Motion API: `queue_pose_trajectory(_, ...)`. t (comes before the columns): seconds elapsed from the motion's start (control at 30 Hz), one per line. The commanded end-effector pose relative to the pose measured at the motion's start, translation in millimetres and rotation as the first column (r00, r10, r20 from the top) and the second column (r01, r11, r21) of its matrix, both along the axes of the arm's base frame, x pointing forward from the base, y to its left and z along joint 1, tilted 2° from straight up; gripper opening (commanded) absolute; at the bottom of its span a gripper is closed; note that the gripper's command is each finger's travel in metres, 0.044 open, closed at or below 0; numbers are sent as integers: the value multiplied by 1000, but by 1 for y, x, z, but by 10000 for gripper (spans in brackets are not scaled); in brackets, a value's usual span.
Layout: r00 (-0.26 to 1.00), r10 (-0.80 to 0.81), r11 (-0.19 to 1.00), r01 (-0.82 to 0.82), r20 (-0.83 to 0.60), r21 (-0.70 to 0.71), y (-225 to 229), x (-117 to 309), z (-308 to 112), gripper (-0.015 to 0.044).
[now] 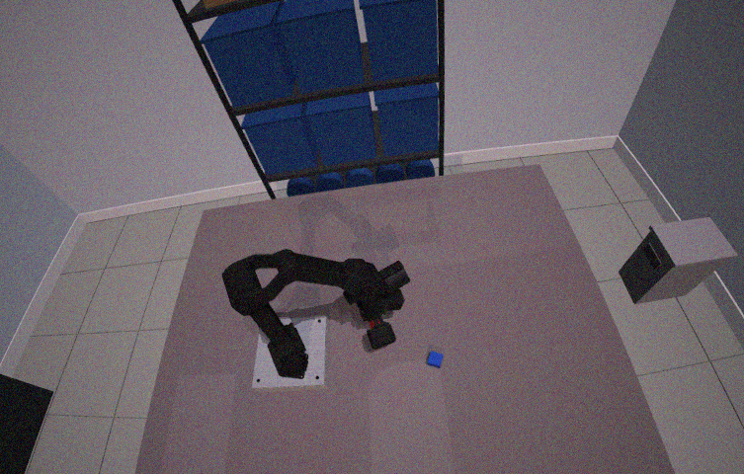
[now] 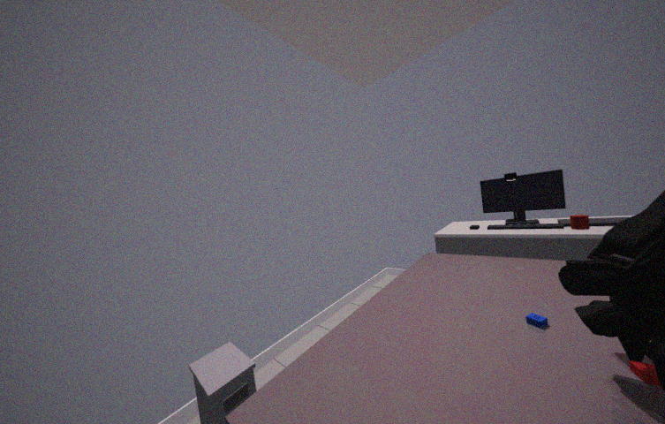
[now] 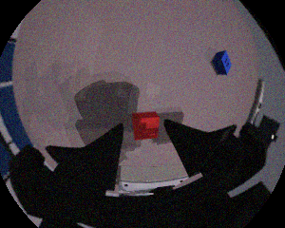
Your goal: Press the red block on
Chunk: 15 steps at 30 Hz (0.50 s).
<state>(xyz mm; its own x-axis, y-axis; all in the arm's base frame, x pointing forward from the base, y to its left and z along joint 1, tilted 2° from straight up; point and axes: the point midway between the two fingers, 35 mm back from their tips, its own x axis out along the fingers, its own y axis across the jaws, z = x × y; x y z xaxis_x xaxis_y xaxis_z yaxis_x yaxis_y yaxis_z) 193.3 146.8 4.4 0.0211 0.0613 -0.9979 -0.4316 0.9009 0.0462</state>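
At the left of the top view, the black arm (image 1: 246,290) (image 2: 659,225) rises from a pale base plate (image 1: 318,375) and bends over to the fingers (image 1: 376,329) (image 2: 650,365), which point down at the surface (image 1: 499,281) (image 2: 378,346) (image 3: 171,43). They stand partly open, with a fingertip on each side of the red block (image 1: 373,324) (image 2: 644,372) (image 3: 145,125). In the wrist view, narrow gaps show beside the block, so they appear to have hold of nothing, and the block looks to be on the surface between them. The step in hand seems to be the grasp; the next move calls for the fingers to close squarely on the block's sides, then for a straight lift before any travel. Closing off-centre could nudge or twist it. Further right lies the blue block (image 1: 435,359) (image 2: 536,320) (image 3: 222,63), well apart from the red one, its studs showing in the exterior view. No obstacle shows between the two blocks, and the blue one has open room around it for the fingers to come down and press. The surface's right edge is well beyond it, and the grey cabinet (image 1: 696,240) (image 2: 225,367) farther right seems unlikely to hinder the carry.
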Motion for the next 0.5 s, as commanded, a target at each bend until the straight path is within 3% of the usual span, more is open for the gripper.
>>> queue_pose_trajectory(0.0,1000,-4,1000,4,0,-6,-1,-1,-1,204)
queue_pose_trajectory(0.07,1000,-4,1000,4,0,-6,-1,-1,-1,151)
queue_pose_trajectory(0.33,1000,-4,1000,4,0,-6,-1,-1,-1,98)
queue_pose_trajectory(0.47,1000,-4,1000,4,1,-5,-1,1,5,0)
